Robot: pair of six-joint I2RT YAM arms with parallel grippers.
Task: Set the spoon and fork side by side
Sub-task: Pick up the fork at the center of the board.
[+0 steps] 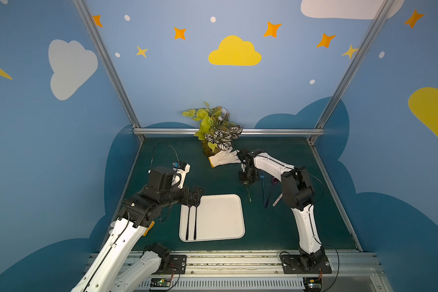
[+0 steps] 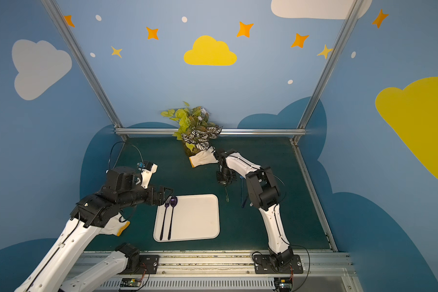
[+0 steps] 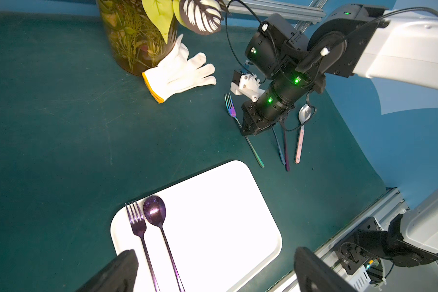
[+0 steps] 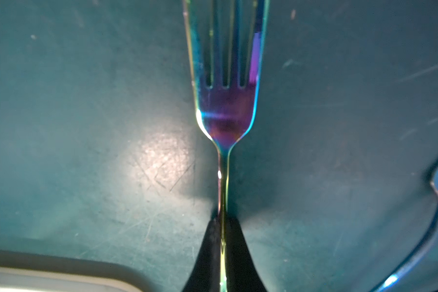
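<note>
Right claw is clenched on the rainbow fork, black fingers pinching the thin handle just behind the head. The fork shows against the green mat right of the tray, close to its far right corner. Its long axis runs near to far: tines to the far side, handle tip toward the near edge and angled slightly right. I cannot tell whether it is lifted off the mat.

In both top views the claw body covers the fork's head, so only the handle pokes out. The left wrist view gives the tines beyond the claw, plus three more pieces to the right: a blue handle, a dark purple handle and a pink spoon.

On the tray's left edge lie a purple fork and purple spoon, parallel, fork on the left, heads far, handles near. In a top view the left claw hides their heads; in a top view they show clear. The left claw hangs over them released, fingers spread wide in its wrist view.

A white glove lies against the plant at the far edge.
</note>
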